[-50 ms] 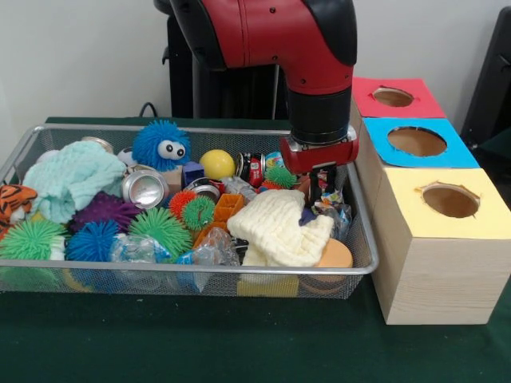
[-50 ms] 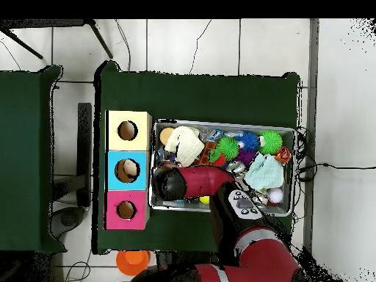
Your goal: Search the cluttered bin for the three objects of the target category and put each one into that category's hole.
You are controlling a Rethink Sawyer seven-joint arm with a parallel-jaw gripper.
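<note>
1. I'm hanging low over the right end of the silver wire-mesh bin (image 1: 363, 263), my red and black arm (image 1: 319, 88) coming straight down into the clutter.
2. My jaws (image 1: 322, 185) are buried among crinkled wrappers; they are closed, but I cannot tell whether they hold anything.
3. Just near of me lies a cream knitted cloth (image 1: 275, 227), with an orange disc (image 1: 334, 255) touching its right edge.
4. Left of me: a yellow ball (image 1: 217, 163), a crushed silver can (image 1: 144, 187), a blue fuzzy toy with googly eyes (image 1: 161, 145).
5. Spiky green rubber balls (image 1: 164, 227) sit at the bin's near left.
6. Right of the bin on the green counter (image 1: 200, 343) stand three wooden boxes with holes: yellow-topped (image 1: 447, 203) nearest, blue-topped (image 1: 415, 142) behind it, red-topped (image 1: 393, 97) farthest.
</note>
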